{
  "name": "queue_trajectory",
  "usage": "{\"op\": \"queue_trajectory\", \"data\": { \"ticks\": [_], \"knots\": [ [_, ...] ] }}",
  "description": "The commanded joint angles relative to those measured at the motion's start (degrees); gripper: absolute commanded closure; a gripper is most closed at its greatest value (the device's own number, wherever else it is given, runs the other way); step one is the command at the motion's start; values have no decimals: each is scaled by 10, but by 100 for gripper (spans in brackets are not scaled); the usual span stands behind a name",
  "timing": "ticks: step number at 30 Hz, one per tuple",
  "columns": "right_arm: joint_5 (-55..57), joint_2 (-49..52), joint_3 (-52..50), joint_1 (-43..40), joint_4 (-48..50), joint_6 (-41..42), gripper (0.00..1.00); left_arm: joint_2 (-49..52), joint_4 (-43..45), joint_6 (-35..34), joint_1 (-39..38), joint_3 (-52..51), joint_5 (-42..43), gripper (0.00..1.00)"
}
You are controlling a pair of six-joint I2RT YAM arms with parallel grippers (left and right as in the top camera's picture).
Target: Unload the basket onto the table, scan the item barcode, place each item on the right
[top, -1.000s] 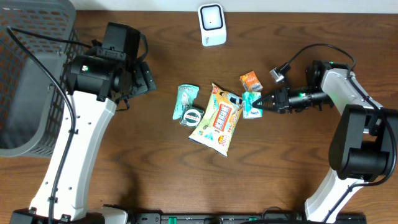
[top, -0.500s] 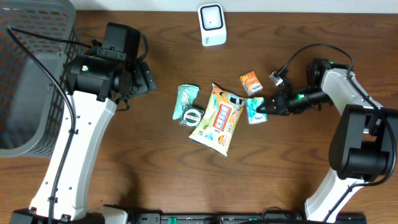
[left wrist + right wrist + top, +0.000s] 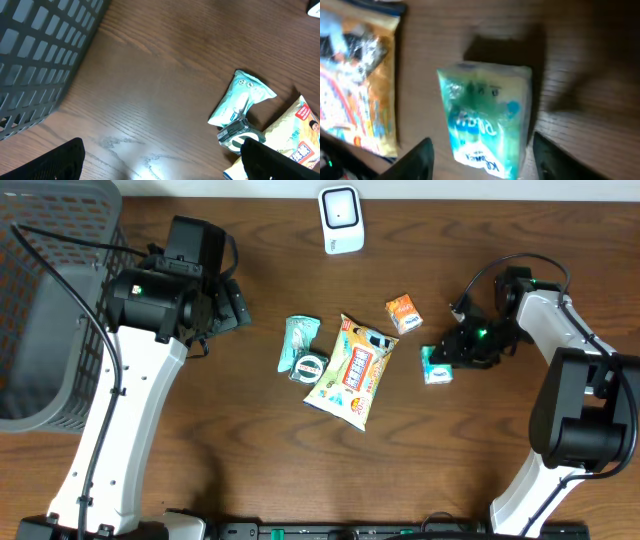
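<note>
The right gripper (image 3: 482, 140) jaws are parted; one finger (image 3: 422, 160) is seen on each side of the tissue pack (image 3: 485, 120), and no contact is made. The pack is laid flat on the table (image 3: 230, 440) (teal face up), right of the snack bag (image 3: 350, 370) and nearer than the orange box (image 3: 403, 312). The scanner (image 3: 341, 219) is stood at the far edge. The left gripper (image 3: 162, 144) is held wide open beside the basket (image 3: 40, 310), gripping nothing.
</note>
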Motion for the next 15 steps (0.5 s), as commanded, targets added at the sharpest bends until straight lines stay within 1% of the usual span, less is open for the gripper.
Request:
{"op": "queue_trajectory", "data": {
  "ticks": [1, 7, 8, 10, 15],
  "knots": [
    [24, 7, 8, -1, 3, 19, 39, 2, -2, 6, 2, 5, -7, 2],
    [23, 7, 8, -1, 6, 19, 39, 2, -2, 6, 2, 5, -7, 2],
    [19, 7, 8, -1, 8, 20, 40, 2, -2, 6, 2, 5, -7, 2],
    [12, 7, 4, 0, 21, 38, 47, 2, -2, 6, 2, 5, -7, 2],
    [14, 7, -13, 17, 45, 44, 47, 2, -2, 6, 2, 5, -7, 2]
  ]
}}
